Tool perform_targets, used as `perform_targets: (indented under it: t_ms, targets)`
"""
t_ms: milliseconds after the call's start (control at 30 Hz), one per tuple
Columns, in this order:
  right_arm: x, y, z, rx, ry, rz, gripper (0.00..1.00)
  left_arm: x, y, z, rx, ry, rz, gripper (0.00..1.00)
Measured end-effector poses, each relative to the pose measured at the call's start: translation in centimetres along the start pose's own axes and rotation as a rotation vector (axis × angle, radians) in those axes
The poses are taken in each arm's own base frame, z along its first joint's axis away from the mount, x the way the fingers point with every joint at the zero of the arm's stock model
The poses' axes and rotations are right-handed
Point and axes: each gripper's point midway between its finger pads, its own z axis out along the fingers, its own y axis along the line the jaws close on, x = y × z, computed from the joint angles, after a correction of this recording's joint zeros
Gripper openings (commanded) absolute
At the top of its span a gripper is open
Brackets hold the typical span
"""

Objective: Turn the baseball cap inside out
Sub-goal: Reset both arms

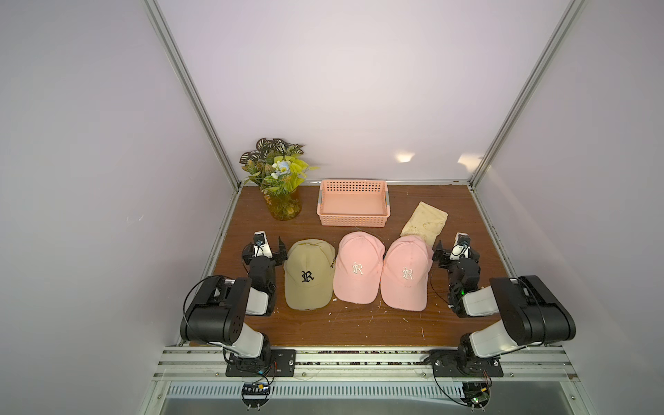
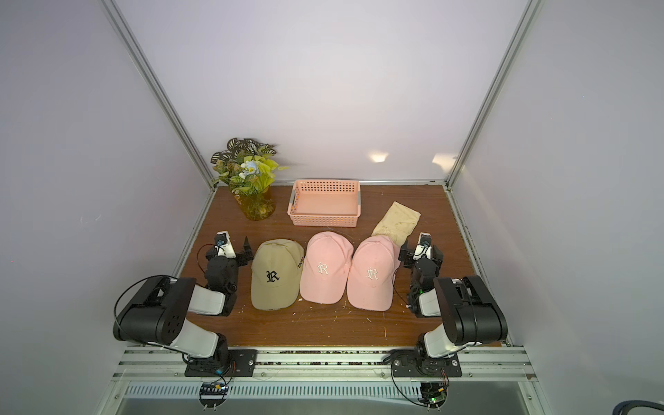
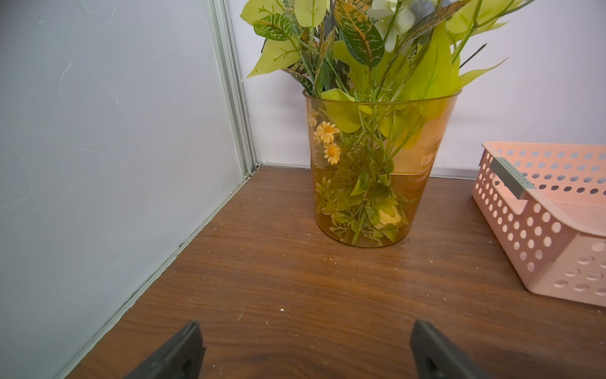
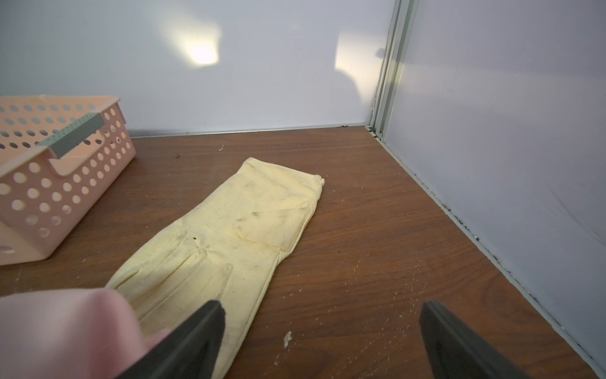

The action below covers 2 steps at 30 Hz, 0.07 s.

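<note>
Three caps lie in a row on the desk, tan cap beside the left pincer, pink caps toward the right pincer; both pincers stand apart, empty.

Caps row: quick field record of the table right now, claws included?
caps: khaki cap, middle pink cap, right pink cap, side by side, crowns up, none turned
left claw: open, empty, beside khaki cap
right claw: open, empty, beside right pink cap
behind caps: pink basket, nothing visible inside; flower pot
</note>
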Motion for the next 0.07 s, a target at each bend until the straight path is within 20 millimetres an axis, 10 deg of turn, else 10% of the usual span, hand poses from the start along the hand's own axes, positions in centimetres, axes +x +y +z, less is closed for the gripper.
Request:
perform_targets:
  t_ms: [67]
  targets:
    - [0.06, 0.0, 0.0, 0.0, 0.003, 0.0, 0.99, 0.0, 0.0, 0.0, 0.0, 0.0, 0.0, 0.99]
